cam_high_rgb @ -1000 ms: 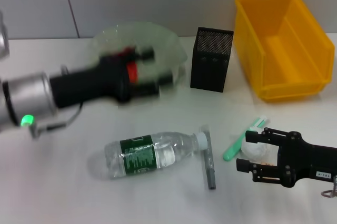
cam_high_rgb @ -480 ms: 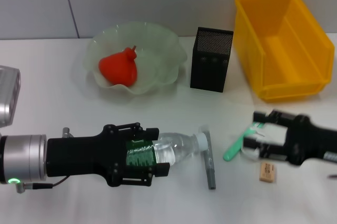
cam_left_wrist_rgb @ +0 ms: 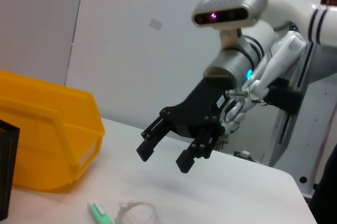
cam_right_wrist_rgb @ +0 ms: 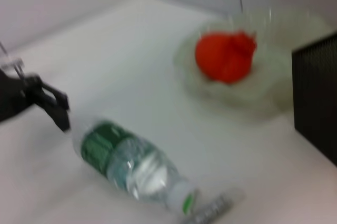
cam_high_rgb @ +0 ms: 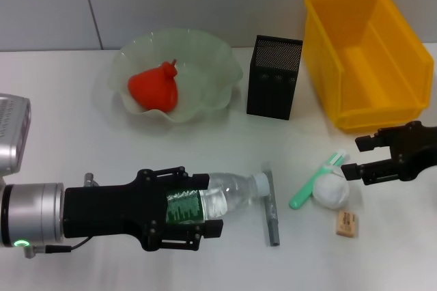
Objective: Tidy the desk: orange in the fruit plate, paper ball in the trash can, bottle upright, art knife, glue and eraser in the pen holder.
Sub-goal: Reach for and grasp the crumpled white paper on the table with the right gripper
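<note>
The orange (cam_high_rgb: 155,87) sits inside the fruit plate (cam_high_rgb: 205,52) at the back left of the white table (cam_high_rgb: 61,141), its stem nub pointing up. Just to the right of the plate stands the pen holder (cam_high_rgb: 274,78), upright, and to the right of that the trash can (cam_high_rgb: 365,55), its visible inside showing only bare yellow walls and floor. The bottle (cam_high_rgb: 218,202) lies on its side at the front of the table, cap (cam_high_rgb: 260,185) pointing right. The left gripper (cam_high_rgb: 194,210) reaches in from the left and hovers above the labelled body of the bottle, with its open fingers well over it; the jaws are spread wider than the bottle and are not touching it. Just beyond the cap lies a grey stick-shaped item (cam_high_rgb: 272,205), probably the art knife, lengthwise front to back. To its right a pale green tube (cam_high_rgb: 315,182) lies slanted, and the paper ball (cam_high_rgb: 331,191) rests touching or just beside its lower half. The eraser (cam_high_rgb: 347,224) lies flat just in front of the ball. The right gripper (cam_high_rgb: 360,158) hangs just to the right of the ball and above table level, jaws apart and holding nothing, as the left wrist view (cam_left_wrist_rgb: 164,155) confirms.
</note>
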`<action>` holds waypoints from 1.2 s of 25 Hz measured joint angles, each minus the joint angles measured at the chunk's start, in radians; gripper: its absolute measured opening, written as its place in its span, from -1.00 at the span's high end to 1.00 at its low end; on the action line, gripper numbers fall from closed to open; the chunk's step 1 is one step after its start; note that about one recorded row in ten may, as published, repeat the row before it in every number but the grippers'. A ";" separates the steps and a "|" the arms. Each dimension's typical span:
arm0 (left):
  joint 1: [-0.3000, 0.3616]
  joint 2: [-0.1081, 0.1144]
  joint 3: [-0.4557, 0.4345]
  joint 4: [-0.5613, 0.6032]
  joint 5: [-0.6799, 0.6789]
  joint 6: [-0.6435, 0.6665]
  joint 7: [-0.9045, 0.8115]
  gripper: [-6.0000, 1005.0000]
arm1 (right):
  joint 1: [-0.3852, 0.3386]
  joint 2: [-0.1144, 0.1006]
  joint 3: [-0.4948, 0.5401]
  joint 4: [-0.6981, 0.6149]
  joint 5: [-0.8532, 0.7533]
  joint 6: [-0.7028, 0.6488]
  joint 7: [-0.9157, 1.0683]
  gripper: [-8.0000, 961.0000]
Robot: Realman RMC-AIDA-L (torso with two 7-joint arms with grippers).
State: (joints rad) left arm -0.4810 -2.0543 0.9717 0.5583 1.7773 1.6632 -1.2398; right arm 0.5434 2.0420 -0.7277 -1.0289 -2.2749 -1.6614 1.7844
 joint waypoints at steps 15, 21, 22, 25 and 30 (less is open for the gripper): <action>0.007 -0.004 -0.007 0.000 0.002 -0.025 0.007 -0.68 | 0.137 0.035 -0.264 0.043 -0.272 0.148 0.106 -0.43; 0.007 -0.004 -0.007 0.000 0.001 -0.027 0.007 -0.68 | 0.133 0.039 -0.344 0.075 -0.272 0.224 0.127 -0.43; 0.005 -0.004 -0.007 0.000 -0.001 -0.033 0.007 -0.68 | 0.130 0.039 -0.363 0.079 -0.271 0.239 0.134 -0.42; 0.004 -0.004 -0.007 0.000 -0.001 -0.033 0.007 -0.68 | 0.129 0.039 -0.367 0.080 -0.268 0.244 0.138 -0.42; 0.002 -0.003 -0.007 0.001 -0.003 -0.033 0.006 -0.68 | 0.129 0.039 -0.367 0.075 -0.267 0.250 0.140 -0.42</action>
State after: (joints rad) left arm -0.4789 -2.0573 0.9648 0.5594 1.7740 1.6297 -1.2333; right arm 0.6728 2.0815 -1.0948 -0.9536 -2.5422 -1.4112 1.9244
